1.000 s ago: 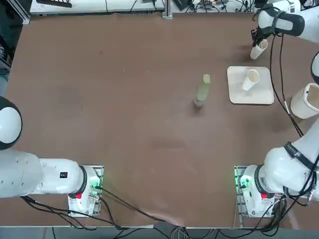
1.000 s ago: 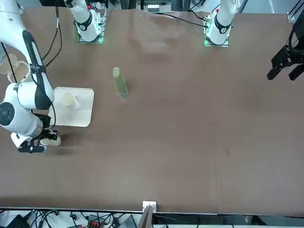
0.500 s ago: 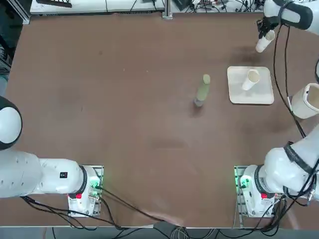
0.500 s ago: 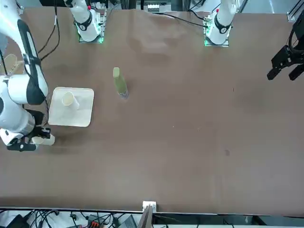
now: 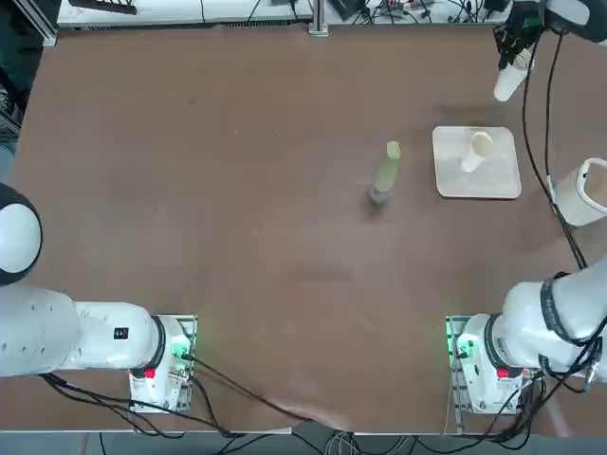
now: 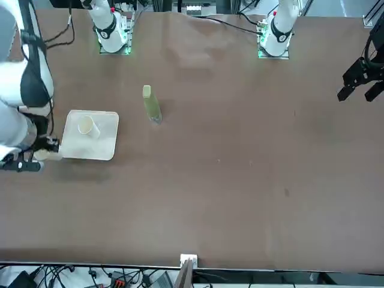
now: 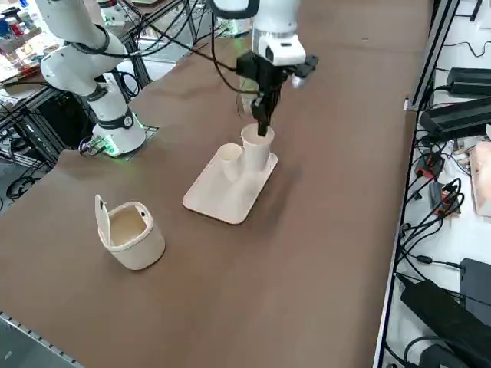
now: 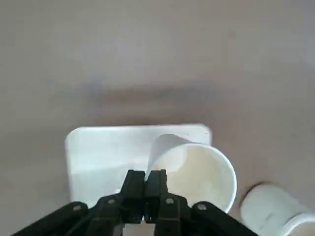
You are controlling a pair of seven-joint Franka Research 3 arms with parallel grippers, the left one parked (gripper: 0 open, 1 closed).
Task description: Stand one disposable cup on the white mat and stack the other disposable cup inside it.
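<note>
While the pincer (image 7: 265, 123) pinches a cup's (image 7: 257, 150) rim aloft, cables (image 7: 433, 199) edge the brown table (image 5: 237, 190).

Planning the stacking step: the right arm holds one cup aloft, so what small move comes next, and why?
Probably carry the held cup sideways until it hangs over the cup standing on the white mat. The right end effector pinches its rim above the table, off to the mat's side.

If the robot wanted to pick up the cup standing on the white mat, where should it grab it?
Probably by the rim, from straight above. The cup on the mat stands upright with its mouth open upward, so one finger can slip inside and one outside. That is how the right gripper pinches the lifted cup now.
</note>
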